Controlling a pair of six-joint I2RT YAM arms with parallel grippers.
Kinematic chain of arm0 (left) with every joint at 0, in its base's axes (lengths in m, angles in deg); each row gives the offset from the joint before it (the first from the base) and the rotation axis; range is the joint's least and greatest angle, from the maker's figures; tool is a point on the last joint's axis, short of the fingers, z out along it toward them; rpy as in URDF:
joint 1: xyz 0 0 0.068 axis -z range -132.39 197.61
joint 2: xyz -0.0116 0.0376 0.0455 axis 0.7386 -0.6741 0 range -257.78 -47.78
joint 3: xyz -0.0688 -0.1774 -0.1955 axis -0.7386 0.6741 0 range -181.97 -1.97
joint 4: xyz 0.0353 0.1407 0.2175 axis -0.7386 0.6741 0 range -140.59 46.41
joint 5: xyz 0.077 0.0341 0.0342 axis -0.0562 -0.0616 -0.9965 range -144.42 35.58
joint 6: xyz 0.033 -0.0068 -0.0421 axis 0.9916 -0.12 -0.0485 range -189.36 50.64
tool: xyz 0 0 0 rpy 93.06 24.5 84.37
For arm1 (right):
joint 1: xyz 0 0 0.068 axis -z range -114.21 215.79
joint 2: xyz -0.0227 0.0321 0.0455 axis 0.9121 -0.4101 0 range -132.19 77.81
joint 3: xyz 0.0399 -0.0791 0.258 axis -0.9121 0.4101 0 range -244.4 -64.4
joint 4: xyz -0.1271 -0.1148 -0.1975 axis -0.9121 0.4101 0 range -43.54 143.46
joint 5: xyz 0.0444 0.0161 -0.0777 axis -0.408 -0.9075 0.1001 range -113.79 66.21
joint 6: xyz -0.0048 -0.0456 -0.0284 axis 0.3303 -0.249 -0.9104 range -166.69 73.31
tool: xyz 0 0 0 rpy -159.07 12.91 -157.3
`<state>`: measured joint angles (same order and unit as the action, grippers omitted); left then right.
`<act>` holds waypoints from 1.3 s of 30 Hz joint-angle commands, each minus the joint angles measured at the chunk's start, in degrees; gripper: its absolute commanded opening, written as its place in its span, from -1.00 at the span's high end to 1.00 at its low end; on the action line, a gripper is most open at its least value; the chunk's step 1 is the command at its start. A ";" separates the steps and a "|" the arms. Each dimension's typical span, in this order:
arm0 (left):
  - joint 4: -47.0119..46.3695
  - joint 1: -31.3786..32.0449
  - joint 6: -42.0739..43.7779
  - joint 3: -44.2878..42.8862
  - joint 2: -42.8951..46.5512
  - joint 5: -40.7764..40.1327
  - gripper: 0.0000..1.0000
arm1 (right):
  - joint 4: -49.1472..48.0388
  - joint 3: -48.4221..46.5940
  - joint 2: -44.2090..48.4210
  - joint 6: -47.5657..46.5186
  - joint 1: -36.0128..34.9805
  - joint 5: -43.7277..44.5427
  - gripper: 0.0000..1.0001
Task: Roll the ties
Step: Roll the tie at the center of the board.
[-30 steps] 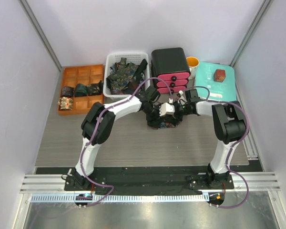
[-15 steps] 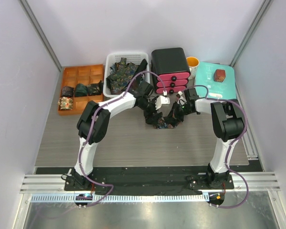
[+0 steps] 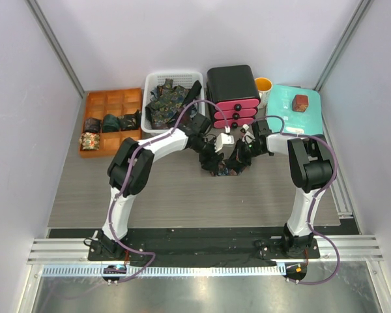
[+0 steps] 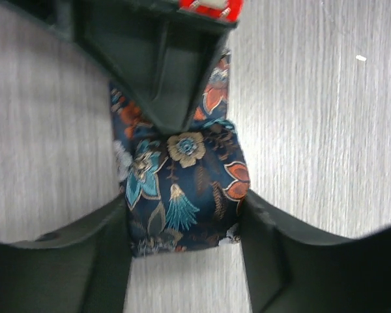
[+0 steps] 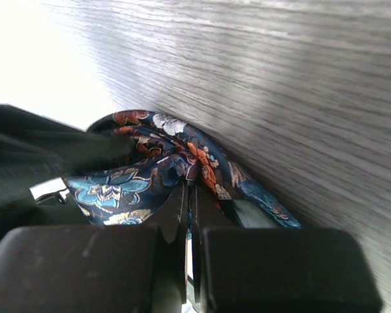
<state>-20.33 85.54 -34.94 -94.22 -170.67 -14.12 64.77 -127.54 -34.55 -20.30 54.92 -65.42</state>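
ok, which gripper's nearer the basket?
Left. The left gripper is on the tie, just right of the basket and nearer the arms; the right gripper holds the tie's other side, further right.

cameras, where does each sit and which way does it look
top external: above and behind the arm bases, looking down on the table; both arms meet at the tie.
left wrist: on the left arm, looking down at the rolled tie; left end effector fingers press its sides.
right wrist: on the right arm, looking low across the table; right end effector pinches tie fabric.
shared: all three see the tie.
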 commanded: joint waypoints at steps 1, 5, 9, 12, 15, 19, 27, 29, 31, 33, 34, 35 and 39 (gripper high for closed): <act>-0.82 2.32 -0.31 -3.29 -0.95 -0.82 -0.01 | 1.38 -0.41 -3.04 -3.63 -0.02 6.65 0.97; -1.61 4.34 -0.58 -4.25 -2.17 -3.55 0.17 | 1.38 -0.67 -2.96 -3.72 -0.20 6.03 0.97; 0.40 5.83 -1.46 -6.80 -5.51 -7.59 0.32 | 1.38 -0.59 -2.52 -3.63 -0.29 5.59 0.97; 3.57 6.54 -1.10 -8.73 -8.06 -10.75 0.38 | 1.47 -0.67 -1.82 -3.45 -0.11 4.01 0.80; 6.55 7.24 -0.67 -9.61 -9.73 -14.27 0.36 | 2.08 -1.20 -0.32 -3.36 0.68 2.08 0.54; 11.91 7.59 0.04 -13.21 -12.63 -16.03 0.36 | 7.16 -2.43 2.05 -4.15 1.91 -0.82 0.37; 20.01 7.95 -0.57 -13.93 -13.60 -16.74 0.36 | 12.90 -2.35 7.59 -8.20 3.49 -3.46 0.03; 20.98 7.95 -0.75 -12.70 -12.82 -17.00 0.36 | 12.81 -1.12 7.77 -8.11 3.58 -3.72 0.02; 20.89 7.86 -0.75 -10.15 -11.42 -17.09 0.36 | 11.68 -0.24 8.03 -7.33 3.49 -4.78 0.02; 21.07 7.86 -0.75 -8.40 -10.88 -16.92 0.36 | 9.74 1.69 9.51 -5.92 3.49 -6.18 0.02; 21.15 7.95 -0.84 -8.04 -10.53 -16.91 0.36 | 6.25 2.57 10.31 -3.48 3.40 -6.53 0.01; 21.07 7.86 -0.93 -7.86 -10.53 -16.91 0.36 | 4.30 4.49 11.01 -2.06 3.40 -6.89 0.00; 21.86 7.86 -0.14 -8.73 -10.97 -16.48 0.36 | 0.16 6.18 11.90 1.03 3.32 -7.59 -0.01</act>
<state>-7.17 92.71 -35.73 -106.28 -177.14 -27.39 70.49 -122.53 -25.81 -23.54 58.92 -69.18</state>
